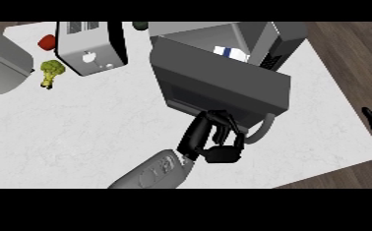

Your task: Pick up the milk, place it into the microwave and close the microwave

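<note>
- White marbled worktop point(94, 127) across the view, dark wood floor beyond its right edge.
- Microwave point(283, 33) at the back right, its door point(218, 82) swung partway, leaving a gap at the top into the cavity.
- Milk point(231, 53) inside that cavity, a white and blue carton seen over the door's upper edge; placing step judged done, closing step in hand.
- Left robot hand point(214, 131) on the door's outer face near its lower edge, just beside the curved grey handle point(265, 127); fingers curled round towards the thumb against the panel, pinching nothing, likely so as to push the door round on its hinge rather than pull it.
- Right robot hand point(365, 113) only a dark sliver at the view's right edge; spread or curled, cannot tell.
- Toaster point(87, 48), broccoli point(51, 72) and a small red item point(47, 41) at the back left, well apart from the door's swing, so no likely obstruction.
- Next: continued push until flush with the front; risk judged to be fingers sliding off the panel's edge before latching.
</note>
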Controlling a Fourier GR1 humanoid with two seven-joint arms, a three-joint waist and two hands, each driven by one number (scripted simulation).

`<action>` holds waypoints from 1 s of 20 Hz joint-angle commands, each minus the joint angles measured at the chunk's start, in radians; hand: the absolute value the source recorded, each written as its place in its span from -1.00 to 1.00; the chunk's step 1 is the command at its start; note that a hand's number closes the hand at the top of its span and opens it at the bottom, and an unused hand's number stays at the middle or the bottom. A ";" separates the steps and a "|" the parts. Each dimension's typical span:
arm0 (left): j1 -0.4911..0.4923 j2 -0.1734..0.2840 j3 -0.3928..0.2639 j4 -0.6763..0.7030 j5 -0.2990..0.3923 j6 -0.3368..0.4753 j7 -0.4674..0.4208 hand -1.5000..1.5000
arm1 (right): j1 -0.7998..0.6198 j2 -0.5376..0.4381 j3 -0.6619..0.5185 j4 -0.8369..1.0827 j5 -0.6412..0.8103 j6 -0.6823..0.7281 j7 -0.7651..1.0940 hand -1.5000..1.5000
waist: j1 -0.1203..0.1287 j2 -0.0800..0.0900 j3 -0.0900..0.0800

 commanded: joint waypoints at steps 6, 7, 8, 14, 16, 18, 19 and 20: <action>-0.126 -0.005 0.093 0.049 0.175 0.041 -0.062 1.00 | -0.046 -0.068 -0.010 -0.054 -0.087 0.064 0.066 -1.00 | -0.063 0.020 0.000; -0.143 -0.005 0.103 0.054 0.196 0.042 -0.067 1.00 | -0.041 -0.053 0.004 -0.059 -0.086 0.056 0.073 -1.00 | -0.066 0.021 0.001; -0.148 -0.005 0.106 0.083 0.205 0.047 -0.069 1.00 | -0.044 -0.075 -0.008 -0.062 -0.094 0.064 0.085 -1.00 | -0.065 0.022 0.001; -0.238 -0.005 0.154 0.156 0.282 0.051 -0.076 1.00 | -0.073 -0.114 -0.020 -0.068 -0.123 0.080 0.120 -1.00 | -0.090 0.036 0.003; -0.260 -0.005 0.173 0.187 0.306 0.032 -0.091 1.00 | -0.082 -0.122 -0.032 -0.074 -0.137 0.075 0.131 -1.00 | -0.087 0.036 0.003; -0.299 -0.005 0.190 0.193 0.330 0.026 -0.102 1.00 | -0.086 -0.131 -0.043 -0.063 -0.153 0.083 0.134 -1.00 | -0.101 0.037 0.005; -0.302 -0.005 0.199 0.200 0.345 0.022 -0.110 1.00 | -0.092 -0.137 -0.040 -0.066 -0.157 0.088 0.142 -1.00 | -0.099 0.041 0.003; -0.307 -0.005 0.205 0.205 0.357 0.011 -0.125 1.00 | -0.100 -0.148 -0.048 -0.060 -0.165 0.090 0.150 -1.00 | -0.097 0.044 0.003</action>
